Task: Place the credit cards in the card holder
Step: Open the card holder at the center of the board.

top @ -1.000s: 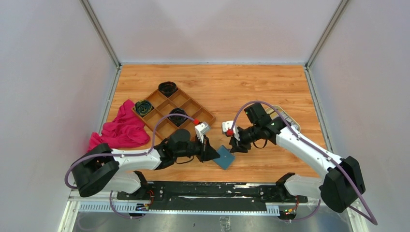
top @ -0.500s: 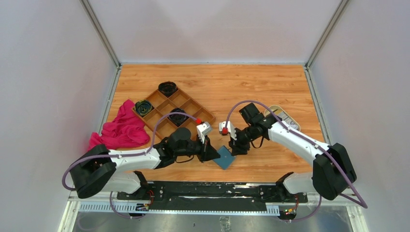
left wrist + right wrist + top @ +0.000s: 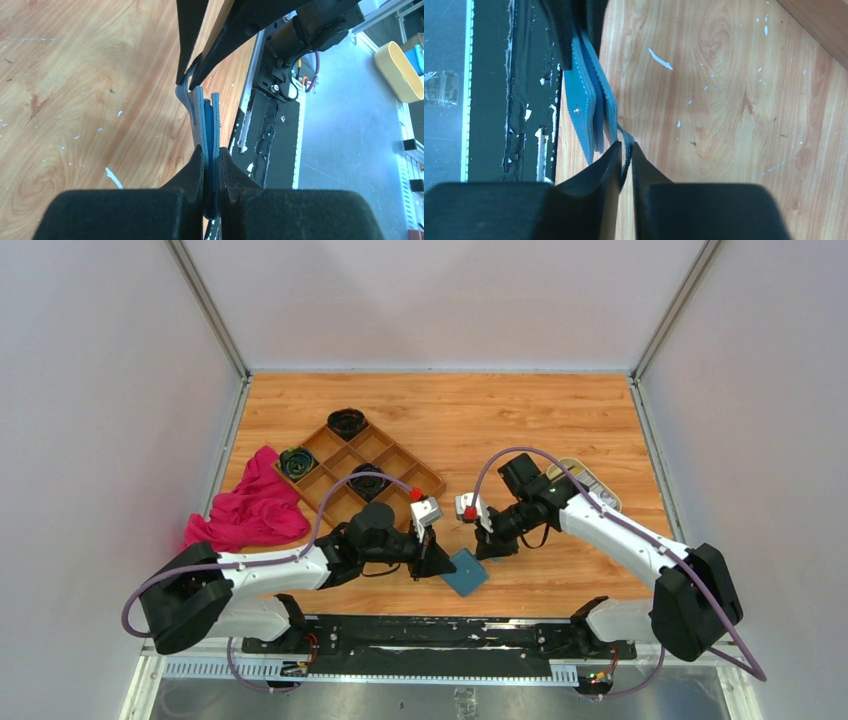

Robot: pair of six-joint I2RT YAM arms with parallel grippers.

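The teal-blue card holder [image 3: 466,571] hangs just above the table near the front edge, held edge-up between the two arms. My left gripper [image 3: 437,562] is shut on its folded end [image 3: 205,115], with the pads [image 3: 192,167] pressed on both faces. My right gripper [image 3: 484,550] meets it from the other side, jaws nearly together and pinching a thin teal flap [image 3: 624,134] beside the holder's main leaves [image 3: 586,100]. The credit cards [image 3: 588,480] show only as pale grey shapes in the cream oval tray [image 3: 607,497], partly behind the right arm.
A brown wooden compartment tray [image 3: 385,452] with dark rolled items stands at the left centre. A pink cloth [image 3: 250,510] lies beside it. The black base rail [image 3: 430,635] runs along the near edge, just below the held holder.
My right gripper has stayed at the card holder and narrowed its jaws onto the flap. The left gripper kept its hold and barely moved.
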